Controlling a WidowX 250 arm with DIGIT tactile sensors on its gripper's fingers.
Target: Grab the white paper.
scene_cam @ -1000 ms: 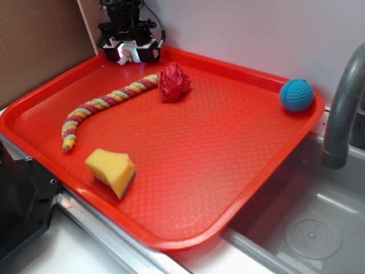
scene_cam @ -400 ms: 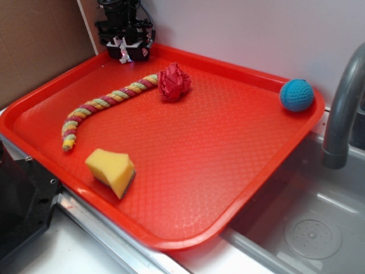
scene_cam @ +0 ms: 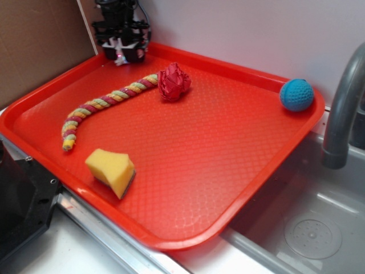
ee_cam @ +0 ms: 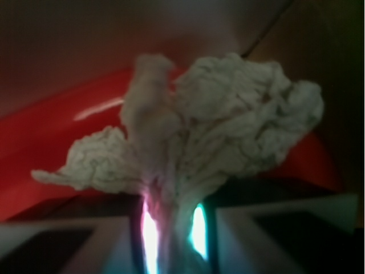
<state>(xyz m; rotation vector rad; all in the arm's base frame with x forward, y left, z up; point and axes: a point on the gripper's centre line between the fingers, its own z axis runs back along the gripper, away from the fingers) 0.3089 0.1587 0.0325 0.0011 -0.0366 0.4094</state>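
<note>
1. Yellow sponge (scene_cam: 111,170) lies nearest the camera on the red tray (scene_cam: 188,165), close to its front-left rim.
2. A braided rope (scene_cam: 102,105) of green, red and yellow strands curves up the tray's left side, its far end just beside a crumpled red paper ball (scene_cam: 174,82).
3. To the right, a blue crocheted ball (scene_cam: 296,95) rests in the tray's far-right corner, near a grey faucet (scene_cam: 342,108) that arches over the sink (scene_cam: 308,222).
4. At the far-left corner, the black gripper (scene_cam: 121,52) hangs above the tray's rim, against the white wall (scene_cam: 256,28).
5. The wrist view shows the white paper (ee_cam: 194,142) pinched at its twisted base, the fingers (ee_cam: 245,234) clamped on the wad from both sides; its crumpled top fans out above them, with the red tray behind.
6. From the exterior view only a pale speck of the paper shows between the fingers.
</note>
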